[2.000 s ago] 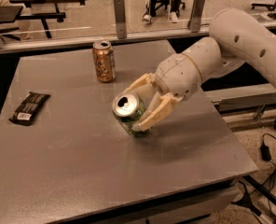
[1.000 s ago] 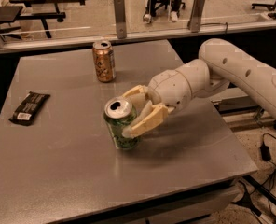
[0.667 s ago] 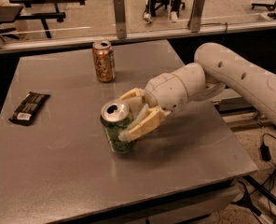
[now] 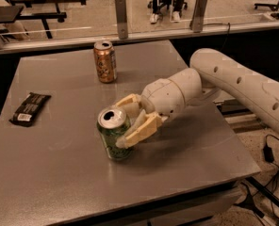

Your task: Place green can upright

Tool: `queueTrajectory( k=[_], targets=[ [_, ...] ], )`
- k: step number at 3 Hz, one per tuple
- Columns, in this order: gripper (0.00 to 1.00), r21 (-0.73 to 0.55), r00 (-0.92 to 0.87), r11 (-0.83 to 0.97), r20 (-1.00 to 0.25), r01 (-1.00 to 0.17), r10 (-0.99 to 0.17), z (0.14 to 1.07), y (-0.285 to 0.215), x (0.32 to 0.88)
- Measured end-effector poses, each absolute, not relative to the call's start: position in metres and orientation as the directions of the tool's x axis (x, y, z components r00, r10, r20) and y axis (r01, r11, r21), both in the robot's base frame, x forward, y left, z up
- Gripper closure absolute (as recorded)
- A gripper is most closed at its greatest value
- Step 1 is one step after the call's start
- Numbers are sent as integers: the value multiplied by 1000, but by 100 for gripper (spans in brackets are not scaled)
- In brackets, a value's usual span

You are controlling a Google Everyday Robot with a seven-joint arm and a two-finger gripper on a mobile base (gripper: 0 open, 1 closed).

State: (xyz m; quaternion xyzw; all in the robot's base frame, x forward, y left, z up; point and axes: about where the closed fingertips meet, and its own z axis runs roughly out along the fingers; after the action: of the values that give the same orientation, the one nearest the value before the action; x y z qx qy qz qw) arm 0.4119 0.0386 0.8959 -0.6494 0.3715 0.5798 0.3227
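The green can stands nearly upright near the middle of the grey table, its silver top with the opening facing up. Its base is at or just above the tabletop. My gripper reaches in from the right with its cream fingers on either side of the can's upper half, opening to let it go. The white arm extends from the right edge of the view.
An orange-brown can stands upright at the back of the table. A dark snack bar wrapper lies at the left edge. A glass barrier with metal posts runs behind the table. The table's right edge drops to the floor.
The gripper has moved left and down towards the table with the green can in it, and the can has turned from tilted to nearly upright.
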Motion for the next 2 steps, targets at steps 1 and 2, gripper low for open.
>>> queueTrajectory(
  k=[1,2],
  targets=[
    [34,20,36,-535,-995,-844,-94,894,42,410],
    [10,26,25,-548,-996,-836,-86,892,44,409]
  ],
)
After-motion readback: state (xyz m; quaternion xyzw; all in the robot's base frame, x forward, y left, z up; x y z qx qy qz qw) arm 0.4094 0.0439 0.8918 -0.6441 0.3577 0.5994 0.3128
